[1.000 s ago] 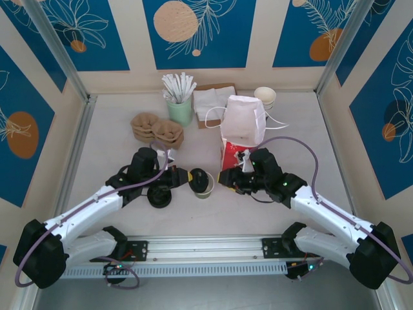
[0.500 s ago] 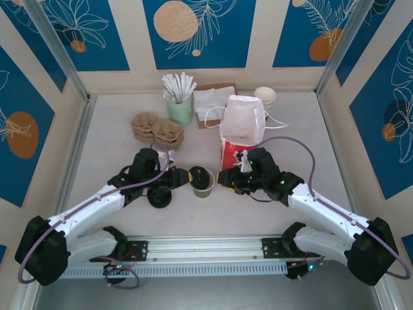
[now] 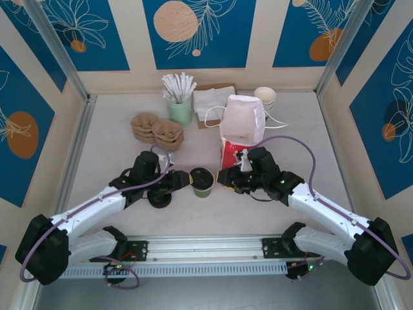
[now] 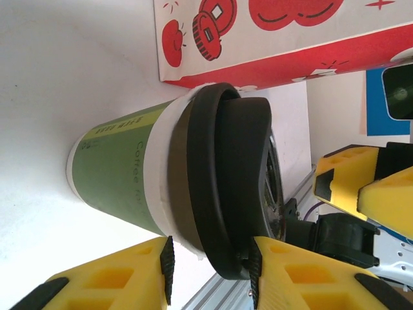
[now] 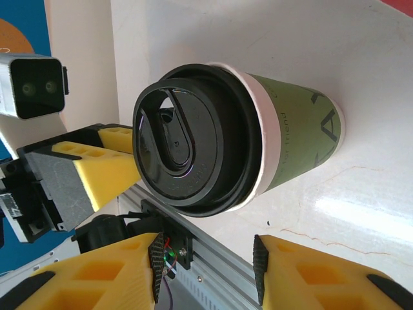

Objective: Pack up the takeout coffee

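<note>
Just one takeout coffee stands between left gripper and right gripper, both jaws apart.

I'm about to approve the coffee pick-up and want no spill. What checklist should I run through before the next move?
1. The takeout coffee stands upright on the table: ok.
2. The lid sits evenly on the rim: not ok; it is tilted, as the left wrist view shows.
3. The left gripper is clear of the cup: cannot tell; its jaws are apart, but the lid's edge lies right beside one of them.
4. The right gripper is open, with the cup ahead of it: ok.
5. The paper bag stands upright behind the cup: ok.
6. The bag's mouth is open wide enough: cannot tell.
</note>
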Controlling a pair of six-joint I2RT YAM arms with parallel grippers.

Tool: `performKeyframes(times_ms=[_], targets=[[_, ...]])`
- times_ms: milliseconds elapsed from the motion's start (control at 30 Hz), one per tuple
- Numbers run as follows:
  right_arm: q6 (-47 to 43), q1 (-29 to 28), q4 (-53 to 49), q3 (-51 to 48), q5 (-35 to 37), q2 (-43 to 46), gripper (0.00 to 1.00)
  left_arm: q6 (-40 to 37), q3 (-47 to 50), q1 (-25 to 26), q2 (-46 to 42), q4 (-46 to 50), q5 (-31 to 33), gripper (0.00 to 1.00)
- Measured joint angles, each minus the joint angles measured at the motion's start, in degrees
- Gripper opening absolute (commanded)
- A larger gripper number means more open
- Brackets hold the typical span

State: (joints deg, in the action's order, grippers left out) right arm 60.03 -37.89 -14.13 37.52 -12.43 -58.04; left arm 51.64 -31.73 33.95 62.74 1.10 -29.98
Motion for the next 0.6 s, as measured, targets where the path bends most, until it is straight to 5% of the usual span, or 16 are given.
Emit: performKeyframes(times_ms=[600], targets=[[0.0, -0.04, 0.02, 0.59, 0.02, -1.46, 0.44, 0.39, 1.07, -0.09, 1.27, -2.19, -0.04, 0.44]])
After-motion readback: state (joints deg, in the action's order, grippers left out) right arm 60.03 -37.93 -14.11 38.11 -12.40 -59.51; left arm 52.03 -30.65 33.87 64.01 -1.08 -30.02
